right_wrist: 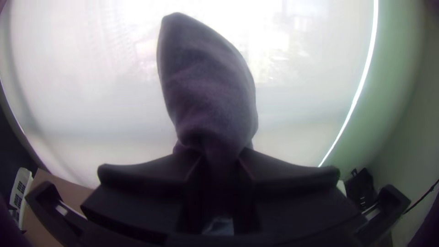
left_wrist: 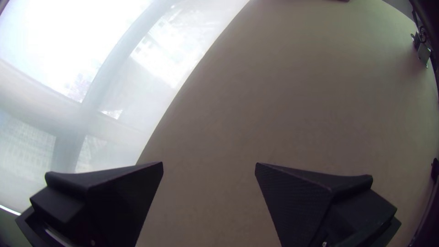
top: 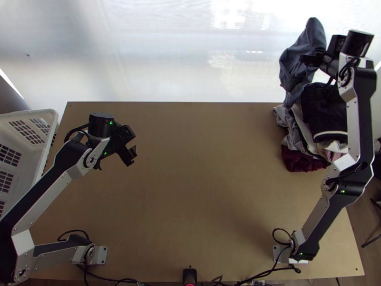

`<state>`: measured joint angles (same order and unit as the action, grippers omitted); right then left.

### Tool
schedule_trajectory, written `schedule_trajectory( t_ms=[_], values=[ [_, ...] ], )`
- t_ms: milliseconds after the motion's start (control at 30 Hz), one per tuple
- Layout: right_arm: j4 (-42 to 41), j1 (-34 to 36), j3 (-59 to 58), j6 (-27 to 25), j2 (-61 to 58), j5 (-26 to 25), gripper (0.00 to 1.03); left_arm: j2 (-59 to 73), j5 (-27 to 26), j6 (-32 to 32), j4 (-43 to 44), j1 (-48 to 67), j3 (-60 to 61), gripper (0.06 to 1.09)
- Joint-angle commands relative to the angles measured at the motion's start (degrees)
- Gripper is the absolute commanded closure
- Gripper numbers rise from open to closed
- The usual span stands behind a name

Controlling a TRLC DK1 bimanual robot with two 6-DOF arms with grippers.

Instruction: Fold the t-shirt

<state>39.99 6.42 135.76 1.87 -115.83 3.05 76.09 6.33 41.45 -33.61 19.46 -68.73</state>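
From here, the black right gripper (right_wrist: 220,153) pinches the bunched blue-grey cloth t-shirt (right_wrist: 206,82) by the mixed-colour clothes heap's (top: 324,112) far end; best lift clear of the heap. Well apart from it, the black left gripper (left_wrist: 209,165) hangs spread.

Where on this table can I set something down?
Bare tabletop stretches from the left tool across to the clothes pile, and down to the cables along the near edge. The far right is crowded: that pile, plus the right tool gripping blue-grey cloth.
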Motion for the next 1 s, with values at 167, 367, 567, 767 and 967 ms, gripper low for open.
schedule_trajectory(
  t_ms=[167,367,567,767,967],
  values=[
    [-4.6,10.3,0.3,4.1,-0.4,-0.8,1.0,0.2,0.3,1.5,-0.1,0.3,-0.2,0.11],
    [-4.5,13.4,-1.4,7.7,1.4,-1.6,1.0,0.3,0.6,2.6,-0.2,0.3,-0.3,0.11],
    [-3.9,15.0,-10.7,9.2,7.5,-1.6,1.0,0.3,0.6,3.8,-0.8,0.2,-0.1,0.11],
    [-5.6,17.5,-26.2,10.4,16.3,-1.6,1.0,0.4,0.6,5.0,-0.9,0.1,-0.1,0.11],
    [-10.2,21.2,-42.5,10.2,25.8,-1.6,1.0,0.4,0.6,5.4,-1.0,0.3,0.2,0.11]
  ],
)
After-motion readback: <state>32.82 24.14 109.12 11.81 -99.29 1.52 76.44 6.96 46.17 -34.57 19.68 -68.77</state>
